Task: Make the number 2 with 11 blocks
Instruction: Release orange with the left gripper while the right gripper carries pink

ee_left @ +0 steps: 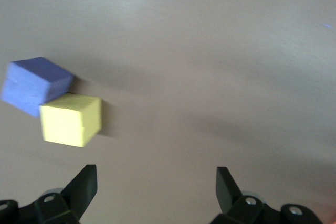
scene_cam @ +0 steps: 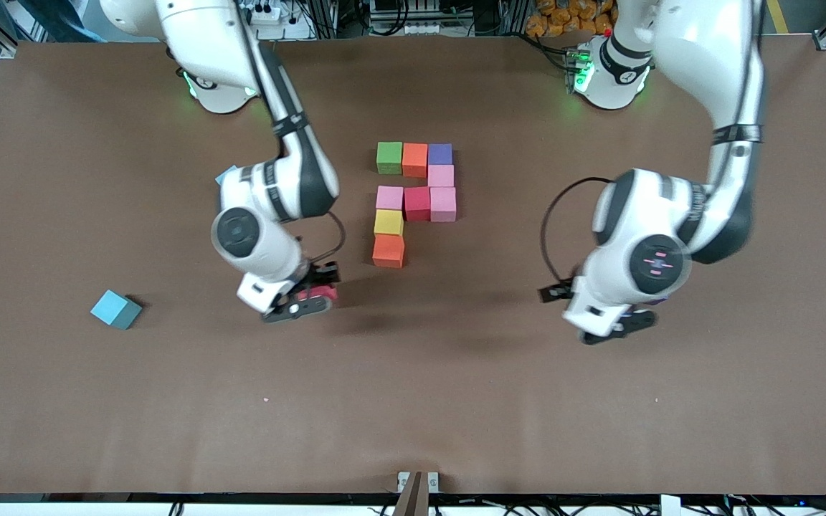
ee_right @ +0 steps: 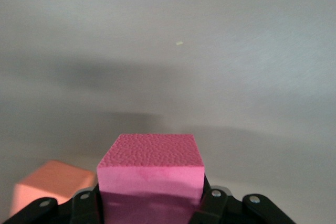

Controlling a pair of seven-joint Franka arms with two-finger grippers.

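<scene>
A brown table (scene_cam: 97,401) fills the room's view. Nine blocks (scene_cam: 416,203) sit clustered at its middle. The right gripper (scene_cam: 310,297), over the table beside that cluster, clamps a red block (ee_right: 151,169). The left gripper (ee_left: 156,182) moves, jaws apart, above a yellow block (ee_left: 71,119).

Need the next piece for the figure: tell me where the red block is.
The right gripper holds the red block above the table, just toward the right arm's end from the orange block ending the figure.
</scene>
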